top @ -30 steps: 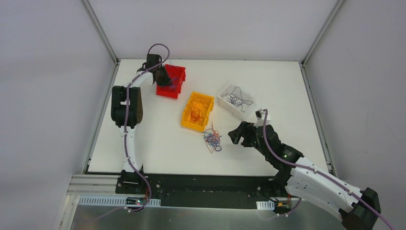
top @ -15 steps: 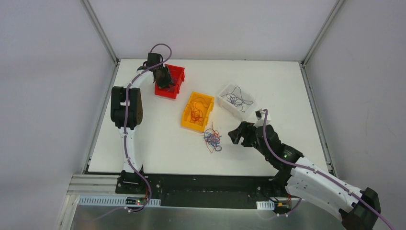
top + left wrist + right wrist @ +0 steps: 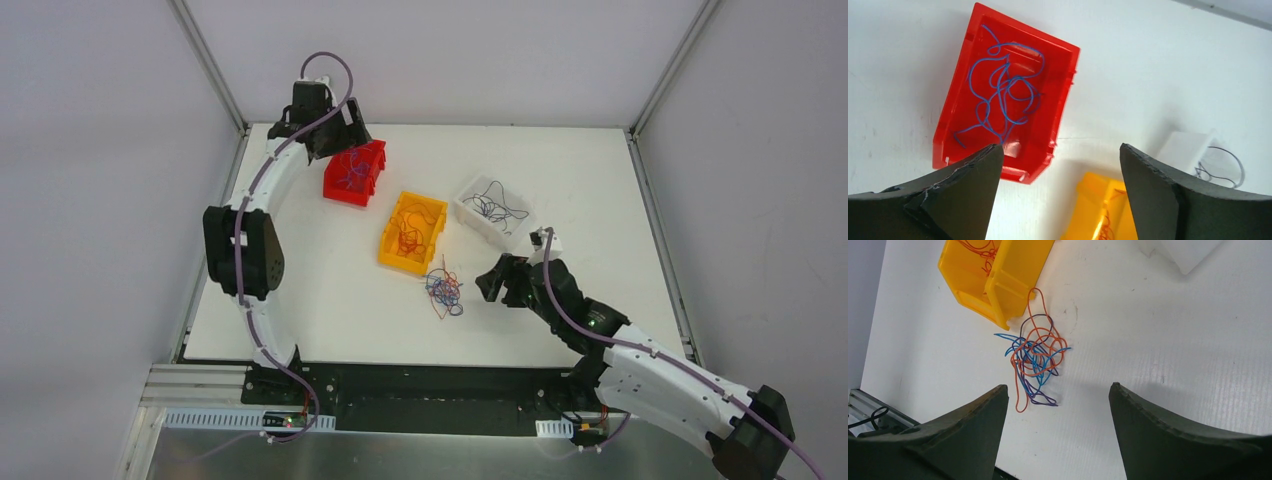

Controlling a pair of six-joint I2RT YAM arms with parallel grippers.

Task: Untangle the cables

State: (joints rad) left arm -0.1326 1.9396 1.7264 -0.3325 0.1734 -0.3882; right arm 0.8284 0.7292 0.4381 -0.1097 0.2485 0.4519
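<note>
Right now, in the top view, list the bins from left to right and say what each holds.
red bin holding blue cables → yellow bin holding orange cables → white bin holding dark cables

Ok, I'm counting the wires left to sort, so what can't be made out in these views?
Tangle: wire count and crossings; the strands overlap in the right wrist view and are too small in the top view.
Yellow bin: right wrist view, cut off by the top edge.
White bin: same view, only a corner shows; contents out of frame.
</note>
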